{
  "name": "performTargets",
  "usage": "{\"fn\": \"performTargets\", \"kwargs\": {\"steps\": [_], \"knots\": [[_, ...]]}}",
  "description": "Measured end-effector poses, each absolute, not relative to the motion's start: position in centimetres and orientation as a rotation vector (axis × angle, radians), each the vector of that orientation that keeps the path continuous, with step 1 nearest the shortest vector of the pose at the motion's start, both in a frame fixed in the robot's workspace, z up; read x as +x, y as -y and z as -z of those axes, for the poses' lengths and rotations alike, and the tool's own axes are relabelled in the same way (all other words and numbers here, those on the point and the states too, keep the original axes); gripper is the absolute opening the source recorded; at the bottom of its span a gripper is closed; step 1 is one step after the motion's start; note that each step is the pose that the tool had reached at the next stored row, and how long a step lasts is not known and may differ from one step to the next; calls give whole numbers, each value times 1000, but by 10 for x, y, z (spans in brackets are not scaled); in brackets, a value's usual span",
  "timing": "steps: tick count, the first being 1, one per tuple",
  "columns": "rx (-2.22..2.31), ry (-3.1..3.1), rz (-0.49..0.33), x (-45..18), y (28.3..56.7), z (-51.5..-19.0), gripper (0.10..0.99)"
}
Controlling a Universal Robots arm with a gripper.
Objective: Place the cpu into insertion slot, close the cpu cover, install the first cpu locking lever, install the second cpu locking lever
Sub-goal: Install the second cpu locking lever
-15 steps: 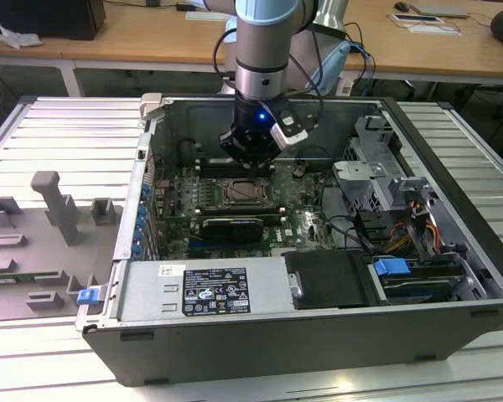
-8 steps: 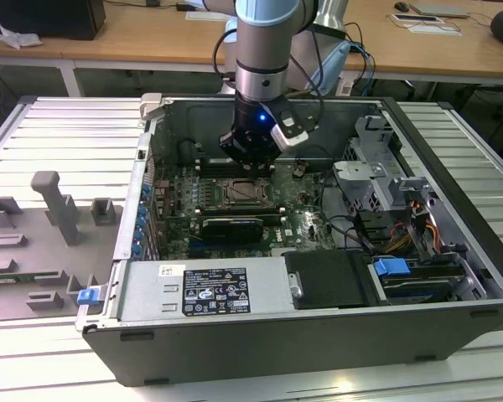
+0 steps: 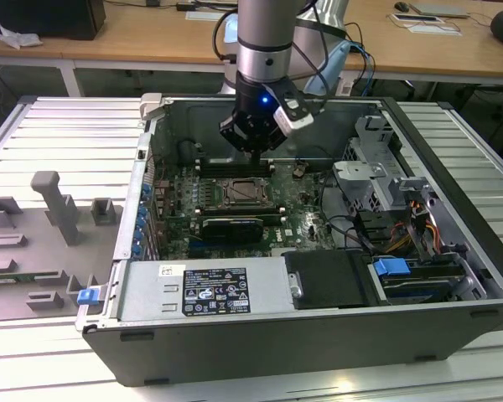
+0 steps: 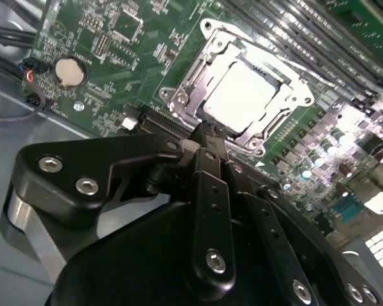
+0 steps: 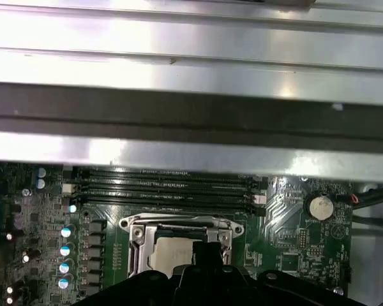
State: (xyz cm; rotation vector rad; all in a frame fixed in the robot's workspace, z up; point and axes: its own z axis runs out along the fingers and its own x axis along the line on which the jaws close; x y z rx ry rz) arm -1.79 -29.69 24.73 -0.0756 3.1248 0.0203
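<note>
While claw (image 4: 207, 137) hovers, cpu (image 4: 249, 95) in insertion slot (image 4: 179, 102), cover (image 4: 287, 76) down.

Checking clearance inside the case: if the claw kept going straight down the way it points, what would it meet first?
Probably the cpu cover closed over the cpu, near its edge; the claw hangs just above it, though depth is unclear.

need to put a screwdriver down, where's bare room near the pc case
Free: the ribbed metal table on the exterior view's left, behind the grey holder tray, and the strip right of the case. Crowded: inside, around the socket under the tool.
</note>
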Motion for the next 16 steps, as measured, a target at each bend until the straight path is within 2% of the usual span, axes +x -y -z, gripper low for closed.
{"fn": "performTargets", "kwargs": {"steps": [9,12,13,16], "knots": [[-75,-3125,-21,-18,329,-247,106],[-75,-3125,-58,-18,338,-246,106],[-75,-3123,-97,-18,342,-245,106],[-75,-3125,-105,-18,349,-242,106]]}}
